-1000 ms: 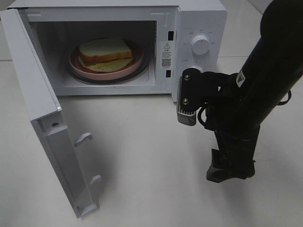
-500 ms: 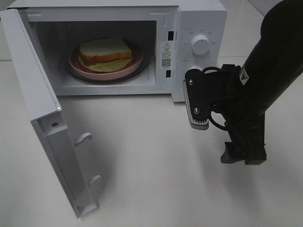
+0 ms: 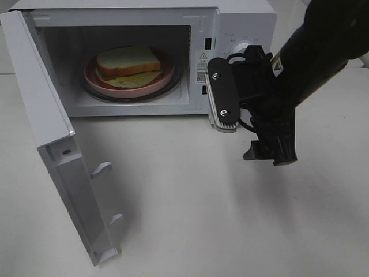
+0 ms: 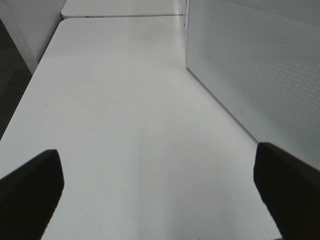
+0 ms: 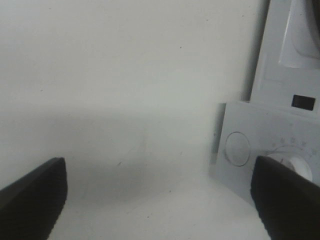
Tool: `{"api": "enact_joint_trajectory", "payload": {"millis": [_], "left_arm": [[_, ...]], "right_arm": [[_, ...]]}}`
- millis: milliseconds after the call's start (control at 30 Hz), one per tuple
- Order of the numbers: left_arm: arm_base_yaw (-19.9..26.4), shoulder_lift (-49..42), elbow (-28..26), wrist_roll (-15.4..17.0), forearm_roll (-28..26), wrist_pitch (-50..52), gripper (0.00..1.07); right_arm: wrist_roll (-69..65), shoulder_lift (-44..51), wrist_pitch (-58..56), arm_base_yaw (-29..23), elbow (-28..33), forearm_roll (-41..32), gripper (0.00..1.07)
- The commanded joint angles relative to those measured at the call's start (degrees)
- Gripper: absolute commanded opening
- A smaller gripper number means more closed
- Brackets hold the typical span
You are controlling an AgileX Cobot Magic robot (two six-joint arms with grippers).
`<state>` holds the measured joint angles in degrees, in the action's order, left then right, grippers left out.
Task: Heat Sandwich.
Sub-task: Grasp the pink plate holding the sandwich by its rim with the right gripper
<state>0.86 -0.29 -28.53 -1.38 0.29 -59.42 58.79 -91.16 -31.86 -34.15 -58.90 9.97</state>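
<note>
White-bread sandwich (image 3: 128,60) sits on the pink plate (image 3: 90,78) inside the microwave (image 3: 242,20), whose door (image 3: 49,138) is wide open. Your R gripper (image 5: 157,190) hangs just in front of the microwave's dial side, fingers spread wide, nothing btwn them. Your L gripper (image 4: 157,180) is over the table beside the microwave's dotted panel, fingers spread too, empty.
</note>
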Motion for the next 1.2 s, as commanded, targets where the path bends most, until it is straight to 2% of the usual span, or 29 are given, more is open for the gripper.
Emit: {"api": "enact_joint_trajectory", "payload": {"millis": [33,333,733,867,1200], "left_arm": [[0.0,-1.2,0.2,0.1,-0.3,0.5,0.99],[0.0,-1.2,0.2,0.1,-0.3,0.5,0.99],[0.0,-1.2,0.2,0.1,-0.3,0.5,0.99],[0.0,-1.2,0.2,0.1,-0.3,0.5,0.99],[0.0,-1.2,0.2,0.1,-0.3,0.5,0.99]], "right_arm": [[0.8,-2.8,0.2,-1.0,-3.3,0.3,0.93],[0.8,-10.2,0.3,-1.9,-12.5,0.2,0.91],[0.3,-18.1,2.7,-3.8,-21.3,0.0,0.89],[-0.5,-23.0,2.8,-3.9,-26.9,-0.1,0.88],[-2.5,-29.8,2.8,-3.9,-34.3,0.0,0.87]]}}
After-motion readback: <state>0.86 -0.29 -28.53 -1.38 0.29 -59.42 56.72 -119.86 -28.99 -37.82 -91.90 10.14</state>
